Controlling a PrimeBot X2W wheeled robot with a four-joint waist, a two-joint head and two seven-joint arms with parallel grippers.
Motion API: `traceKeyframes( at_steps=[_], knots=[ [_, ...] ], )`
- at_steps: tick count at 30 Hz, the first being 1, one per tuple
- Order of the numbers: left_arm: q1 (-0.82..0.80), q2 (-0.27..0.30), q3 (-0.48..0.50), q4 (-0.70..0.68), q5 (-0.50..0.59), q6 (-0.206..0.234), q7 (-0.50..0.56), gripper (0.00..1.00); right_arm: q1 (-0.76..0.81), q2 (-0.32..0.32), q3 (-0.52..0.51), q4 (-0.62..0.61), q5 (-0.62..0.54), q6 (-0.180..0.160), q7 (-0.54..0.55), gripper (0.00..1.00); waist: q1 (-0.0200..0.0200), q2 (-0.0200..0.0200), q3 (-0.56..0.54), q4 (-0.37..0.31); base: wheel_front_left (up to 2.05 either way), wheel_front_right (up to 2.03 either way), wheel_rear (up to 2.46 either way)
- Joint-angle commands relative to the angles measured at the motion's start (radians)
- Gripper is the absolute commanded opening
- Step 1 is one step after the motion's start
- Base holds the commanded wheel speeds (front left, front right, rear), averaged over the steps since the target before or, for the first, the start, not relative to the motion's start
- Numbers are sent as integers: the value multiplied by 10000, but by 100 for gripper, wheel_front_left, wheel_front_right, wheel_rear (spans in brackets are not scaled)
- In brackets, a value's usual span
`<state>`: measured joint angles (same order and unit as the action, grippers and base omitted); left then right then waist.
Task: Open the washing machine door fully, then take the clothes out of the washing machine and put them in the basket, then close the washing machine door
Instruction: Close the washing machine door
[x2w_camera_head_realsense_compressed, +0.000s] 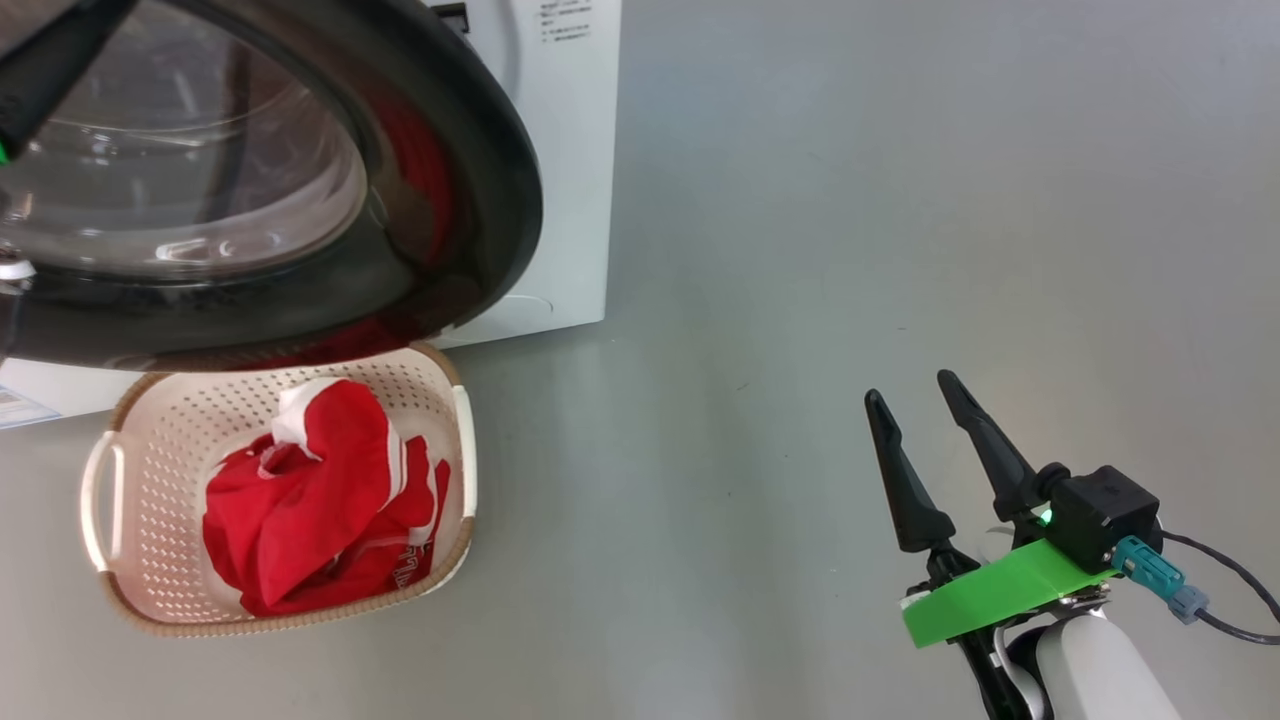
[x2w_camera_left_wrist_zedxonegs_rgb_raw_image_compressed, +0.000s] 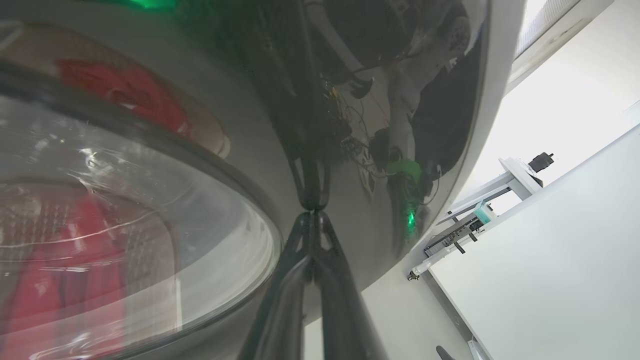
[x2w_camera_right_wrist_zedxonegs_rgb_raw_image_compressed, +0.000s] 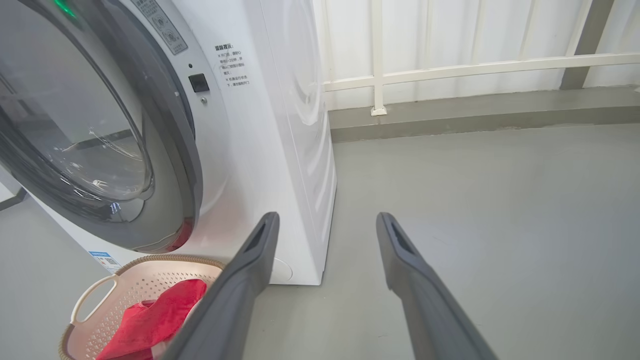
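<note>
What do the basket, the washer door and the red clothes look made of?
The basket: matte cream plastic, by its moulded rows of holes; the brown rim looks woven, perhaps moulded. The washing machine door: glossy black rim, likely plastic, mirroring red; clear bulging centre, probably glass. The clothes: soft red fabric, crumpled into folds.

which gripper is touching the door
The left gripper, shut, tips pressed on the rim of the washing machine door; the right gripper hangs open, clear of it.

clothes (x2w_camera_head_realsense_compressed: 320, 500): red, white trim | basket (x2w_camera_head_realsense_compressed: 160, 460): cream, perforated, brown rim | door (x2w_camera_head_realsense_compressed: 480, 200): black rim
</note>
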<state>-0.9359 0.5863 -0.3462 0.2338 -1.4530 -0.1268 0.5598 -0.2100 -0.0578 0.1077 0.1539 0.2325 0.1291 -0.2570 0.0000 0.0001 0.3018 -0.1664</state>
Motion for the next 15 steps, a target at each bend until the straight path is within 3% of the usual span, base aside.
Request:
traceKeyframes(
  at_steps=[1, 9, 15],
  knots=[
    [-554, 620, 325, -82, 140, -38, -193, 0, -93, 73, 159, -288, 61, 16, -48, 100, 0, -1, 51, -89, 0, 0, 0],
    [-818, 849, -102, 272, 92, -38, -929, 0, -135, 74, 89, -355, 168, 16, -48, 100, 0, -1, 95, -169, 0, 0, 0],
    [-679, 988, -546, 163, -278, -38, -881, 0, -119, 75, -1, -360, 147, 16, -48, 100, 0, -1, 38, -56, 0, 0, 0]
  ],
)
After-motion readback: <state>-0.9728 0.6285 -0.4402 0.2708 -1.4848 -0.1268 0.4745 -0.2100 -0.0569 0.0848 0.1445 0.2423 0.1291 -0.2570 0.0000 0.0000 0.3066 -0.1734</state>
